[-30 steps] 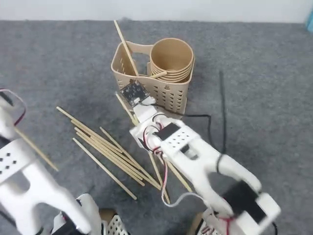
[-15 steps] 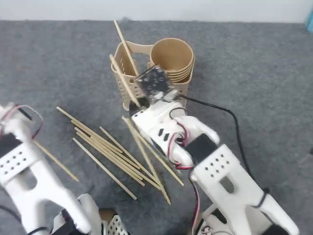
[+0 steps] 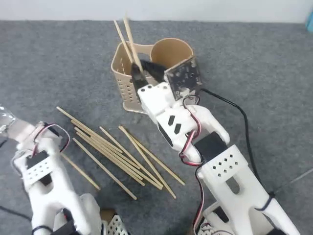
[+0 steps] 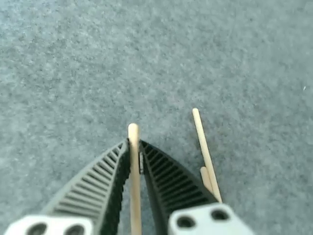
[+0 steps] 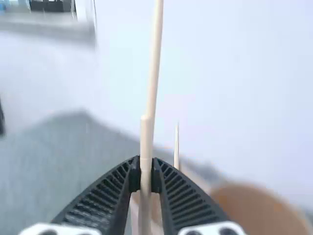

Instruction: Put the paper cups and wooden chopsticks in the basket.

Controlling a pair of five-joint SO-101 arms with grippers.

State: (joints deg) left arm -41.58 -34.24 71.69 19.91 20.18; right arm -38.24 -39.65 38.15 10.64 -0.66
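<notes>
**No readable text**

Nothing legible in any view: no labels, numbers or signs. The small dark square circuit board on an arm's wrist carries pale marks (too small to make out as characters).
</notes>
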